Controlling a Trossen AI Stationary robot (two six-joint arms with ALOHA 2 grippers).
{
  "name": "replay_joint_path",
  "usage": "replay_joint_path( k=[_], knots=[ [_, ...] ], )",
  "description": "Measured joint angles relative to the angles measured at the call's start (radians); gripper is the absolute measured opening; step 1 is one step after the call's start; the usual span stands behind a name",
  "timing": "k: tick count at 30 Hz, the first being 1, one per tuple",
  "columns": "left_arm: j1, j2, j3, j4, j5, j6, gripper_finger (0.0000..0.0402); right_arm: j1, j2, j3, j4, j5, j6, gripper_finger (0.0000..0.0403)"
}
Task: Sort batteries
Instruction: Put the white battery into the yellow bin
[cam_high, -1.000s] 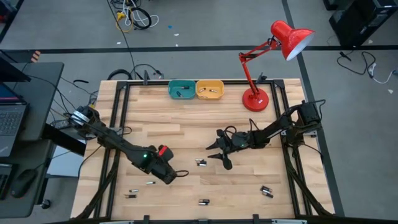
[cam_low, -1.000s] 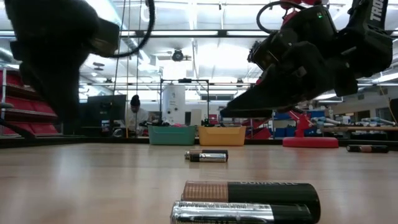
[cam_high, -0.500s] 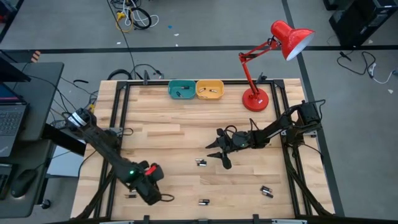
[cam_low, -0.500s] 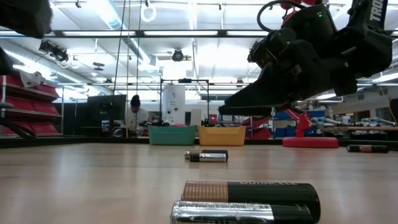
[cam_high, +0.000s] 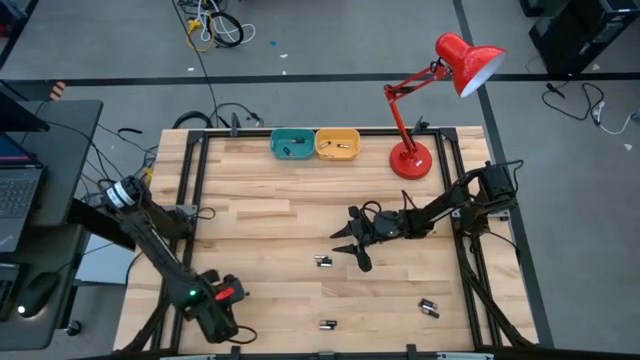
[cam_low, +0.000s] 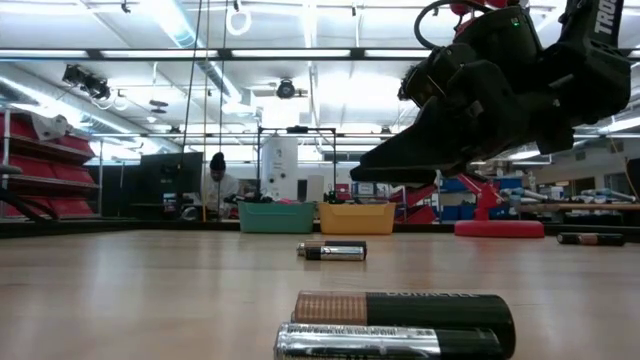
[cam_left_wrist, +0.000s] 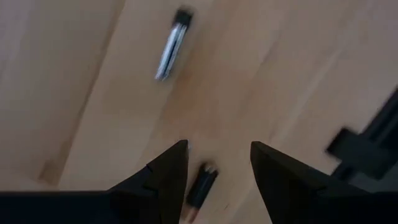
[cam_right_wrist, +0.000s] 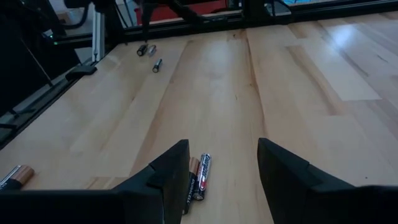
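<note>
Batteries (cam_high: 323, 261) lie scattered (two paired) before the red lamp (cam_high: 412, 157).

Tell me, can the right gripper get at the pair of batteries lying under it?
Probably yes. The right gripper hangs open just above the pair of batteries, which lie side by side on bare table, between its fingers in the wrist view.

Grey floor (cam_high: 330, 50) all around, tangle of cables (cam_high: 212, 22) at 12 o'clock. Red desk lamp (cam_high: 440, 90) toward 1 o'clock, laptop desk (cam_high: 30, 190) at 9. Workshop behind with ceiling strip lights (cam_low: 290, 54) and a seated person (cam_low: 216, 185).
</note>
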Motion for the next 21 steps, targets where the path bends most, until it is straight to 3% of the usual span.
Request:
replay_joint_path(
  k=[8, 21],
  knots=[
    [-0.032, 0.003, -0.059, 0.012, 0.0, -0.114, 0.019, 0.0, 0.0, 0.0, 0.0, 0.001, -0.002, 0.0175],
    [-0.037, 0.003, -0.137, 0.084, 0.001, -0.135, 0.019, 0.0, 0.0, 0.0, -0.001, 0.0, -0.006, 0.0175]
  ],
)
